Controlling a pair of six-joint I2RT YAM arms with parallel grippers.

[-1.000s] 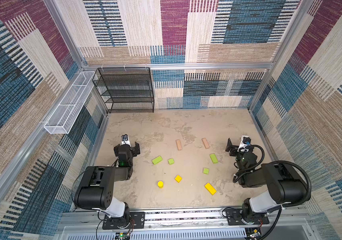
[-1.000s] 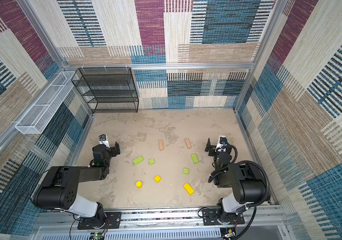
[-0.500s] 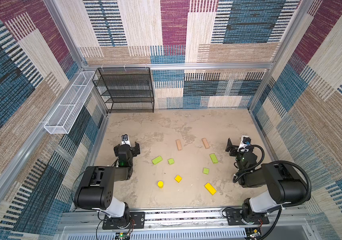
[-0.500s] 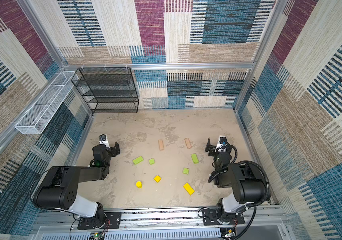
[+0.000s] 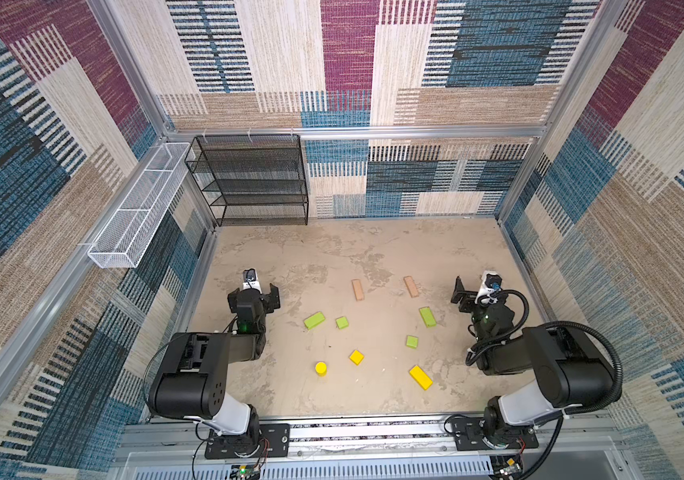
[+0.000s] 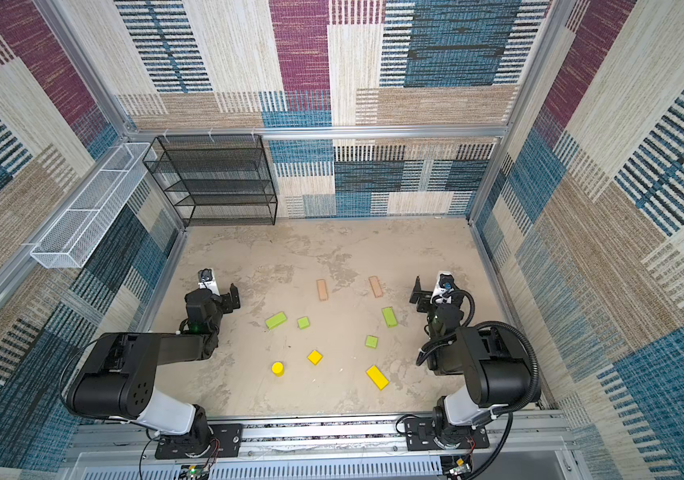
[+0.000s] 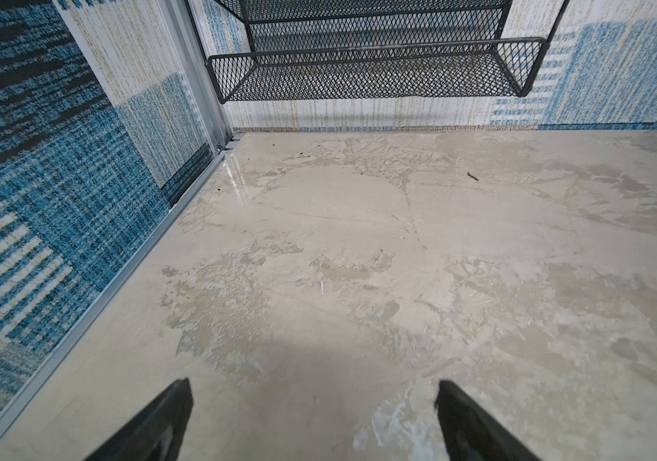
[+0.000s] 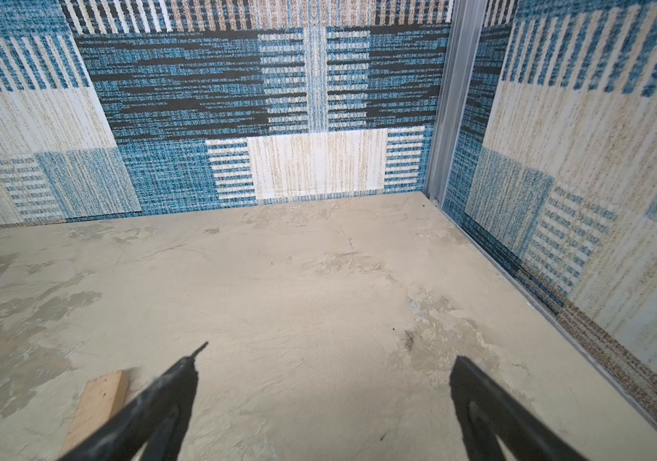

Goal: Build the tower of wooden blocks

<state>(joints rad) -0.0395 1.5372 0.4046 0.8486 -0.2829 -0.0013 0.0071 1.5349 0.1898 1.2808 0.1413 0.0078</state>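
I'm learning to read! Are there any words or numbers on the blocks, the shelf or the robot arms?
None can be read. The wood blocks are plain colours, the black mesh shelf shows no label, and any marking on the robot arms is too small to tell.

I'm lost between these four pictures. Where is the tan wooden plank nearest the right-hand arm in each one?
In a top view: tan plank right of centre, just left of the right gripper.
In a top view: same spot, left of that gripper.
Left wrist: not in it.
Right wrist: one end shows, partly behind a black finger.
Shared landmark: the open right gripper beside it.
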